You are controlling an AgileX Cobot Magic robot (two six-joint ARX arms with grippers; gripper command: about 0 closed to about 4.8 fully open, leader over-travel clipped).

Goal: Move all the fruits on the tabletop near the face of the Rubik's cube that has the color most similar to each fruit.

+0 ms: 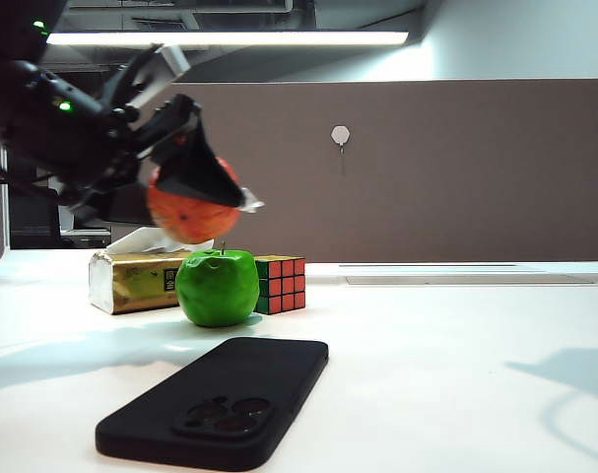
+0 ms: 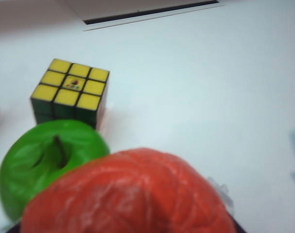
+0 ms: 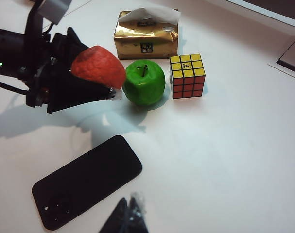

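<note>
Evidently the orange (image 1: 187,210) is held aloft by the left gripper (image 1: 185,172) above the apple (image 1: 217,287), for the Rubik's cube (image 1: 281,284)'s red face, while the right gripper (image 3: 126,217), seemingly pressed together, is kept back over the tabletop (image 1: 456,355).

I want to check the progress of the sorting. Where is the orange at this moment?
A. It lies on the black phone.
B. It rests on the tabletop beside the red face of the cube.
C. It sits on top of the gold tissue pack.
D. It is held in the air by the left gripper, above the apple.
D: the orange is clamped in the left gripper, off the tabletop and above the green apple.
</note>
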